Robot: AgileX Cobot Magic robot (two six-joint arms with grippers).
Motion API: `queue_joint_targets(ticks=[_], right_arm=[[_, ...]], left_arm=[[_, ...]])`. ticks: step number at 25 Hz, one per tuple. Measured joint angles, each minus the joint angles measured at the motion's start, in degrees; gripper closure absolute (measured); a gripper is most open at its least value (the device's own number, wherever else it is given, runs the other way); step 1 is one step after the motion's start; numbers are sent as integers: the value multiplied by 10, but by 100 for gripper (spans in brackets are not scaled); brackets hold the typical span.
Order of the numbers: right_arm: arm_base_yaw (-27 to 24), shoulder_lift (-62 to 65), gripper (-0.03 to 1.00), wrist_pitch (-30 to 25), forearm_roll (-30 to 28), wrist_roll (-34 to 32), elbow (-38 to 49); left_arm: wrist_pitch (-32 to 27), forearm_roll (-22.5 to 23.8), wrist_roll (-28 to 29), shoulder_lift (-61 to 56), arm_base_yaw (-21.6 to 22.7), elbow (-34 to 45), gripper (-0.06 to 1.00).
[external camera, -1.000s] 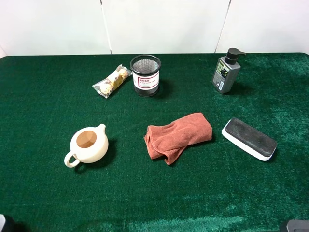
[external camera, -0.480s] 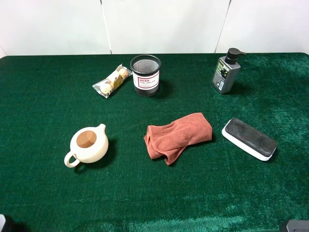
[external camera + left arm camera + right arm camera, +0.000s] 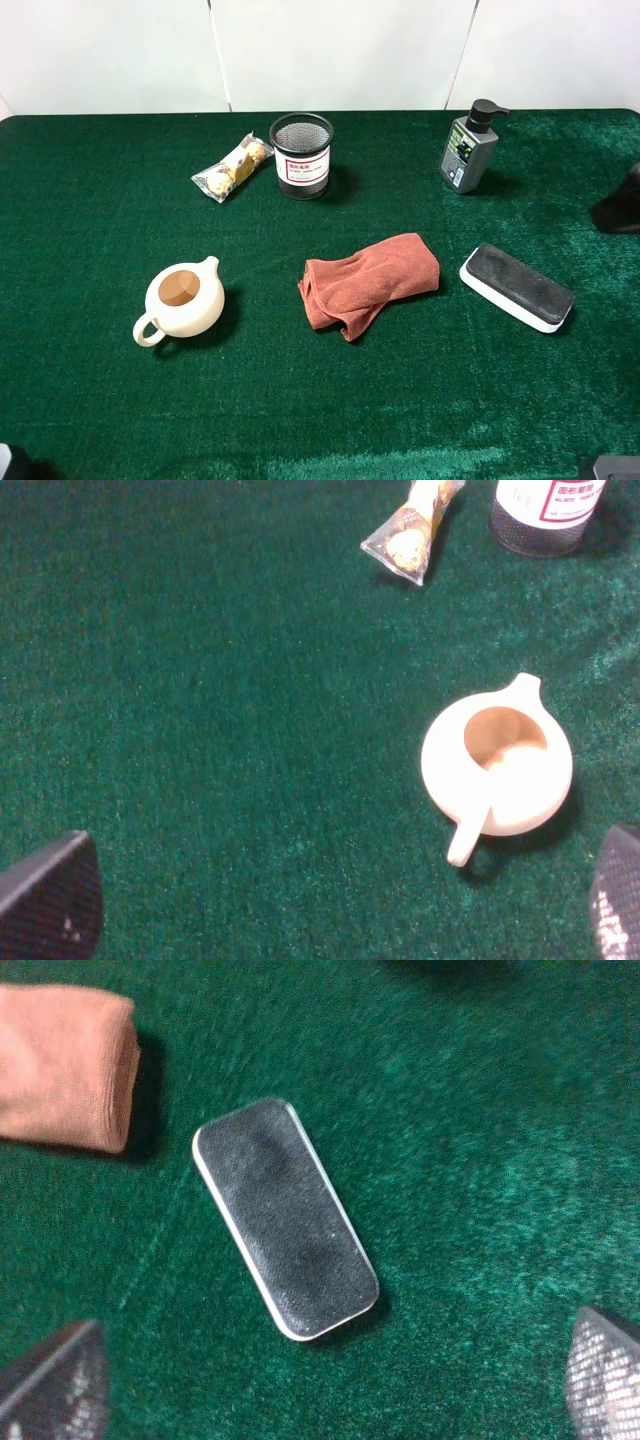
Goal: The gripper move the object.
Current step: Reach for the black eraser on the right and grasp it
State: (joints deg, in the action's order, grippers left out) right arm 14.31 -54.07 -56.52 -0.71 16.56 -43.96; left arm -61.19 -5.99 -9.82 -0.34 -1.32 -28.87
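Since the right gripper (image 3: 325, 1390) is held above the board eraser (image 3: 285, 1217) with its fingers (image 3: 50, 1385) spread wide and nothing between them, the step in hand is judged to be the approach for a grasp. The board eraser is found lying flat and diagonal on the green table cover (image 3: 420, 400) at the right, just beside the orange cloth (image 3: 368, 282) but apart from it. A sound grasp would be made if the wrist were turned so that the short width is spanned, and the jaws were centred and closed low on the white base. The left gripper (image 3: 335, 900) is likewise held apart and empty, well away from the cream pot (image 3: 497, 765). A red-banded white label is carried by the mesh cup (image 3: 301, 156) and a printed one by the pump bottle (image 3: 468, 150); neither can be read.
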Motion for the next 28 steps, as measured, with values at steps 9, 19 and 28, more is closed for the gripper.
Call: queue_joint_targets(ticks=[9, 19, 28], right_arm=[[0, -98, 27, 30, 0, 90, -1], [0, -240, 27, 99, -8, 151, -1], [0, -339, 27, 142, -24, 163, -1]], left_arm=[[0, 0, 0, 0, 0, 0, -5], [0, 0, 0, 0, 0, 0, -5], [0, 0, 0, 0, 0, 0, -5]])
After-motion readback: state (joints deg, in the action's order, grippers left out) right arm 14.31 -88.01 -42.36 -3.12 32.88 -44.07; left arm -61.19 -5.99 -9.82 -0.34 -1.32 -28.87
